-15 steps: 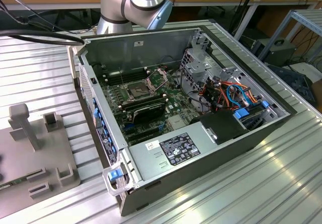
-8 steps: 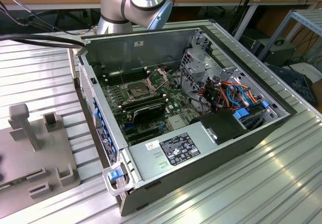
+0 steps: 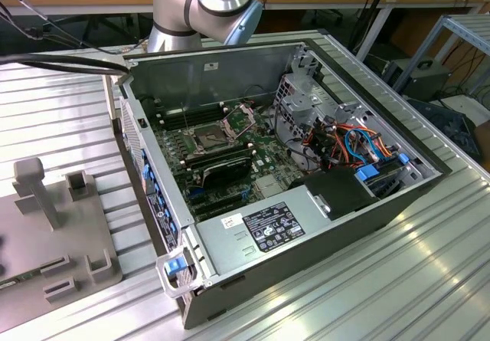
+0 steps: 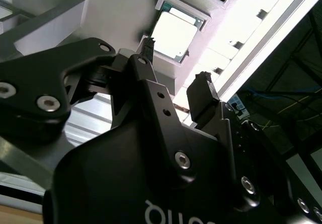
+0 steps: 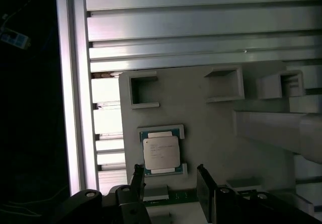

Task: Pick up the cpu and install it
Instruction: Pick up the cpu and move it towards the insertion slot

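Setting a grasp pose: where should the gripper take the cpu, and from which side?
Probably by two opposite thin edges, coming straight down: the cpu lies flat, metal top up, in a shallow pocket of the grey fixture plate, so only its edges offer purchase.

Open PC case (image 3: pixel 230 73) lies on its side on the ribbed metal table (image 3: pixel 429 280). Power supply (image 3: pixel 268 230) sits at its near end, w/ orange & blue cables (image 3: pixel 346 140) toward the exterior view's right. Grey holder plate (image 3: pixel 76 230) w/ pockets & a post sits just beside the case, on the exterior view's left.
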Motion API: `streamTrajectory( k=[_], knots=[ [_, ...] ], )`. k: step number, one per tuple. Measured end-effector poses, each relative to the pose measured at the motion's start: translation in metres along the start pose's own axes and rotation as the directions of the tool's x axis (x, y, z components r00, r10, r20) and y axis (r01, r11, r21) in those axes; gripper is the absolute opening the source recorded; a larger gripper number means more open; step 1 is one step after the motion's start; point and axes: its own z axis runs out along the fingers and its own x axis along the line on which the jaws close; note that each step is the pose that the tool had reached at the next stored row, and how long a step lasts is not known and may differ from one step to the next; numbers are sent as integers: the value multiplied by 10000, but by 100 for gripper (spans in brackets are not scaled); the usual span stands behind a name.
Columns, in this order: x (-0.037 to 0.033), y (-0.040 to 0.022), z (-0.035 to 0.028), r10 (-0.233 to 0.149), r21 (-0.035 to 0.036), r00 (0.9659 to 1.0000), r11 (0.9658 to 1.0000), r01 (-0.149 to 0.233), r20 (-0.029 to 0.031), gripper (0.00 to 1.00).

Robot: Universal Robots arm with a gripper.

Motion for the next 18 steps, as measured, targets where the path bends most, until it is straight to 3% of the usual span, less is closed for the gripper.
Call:
streamTrajectory(
  k=[18],
  knots=[
    [3,-4,115,0,0,10000,10000,0,3,55]
  ],
)
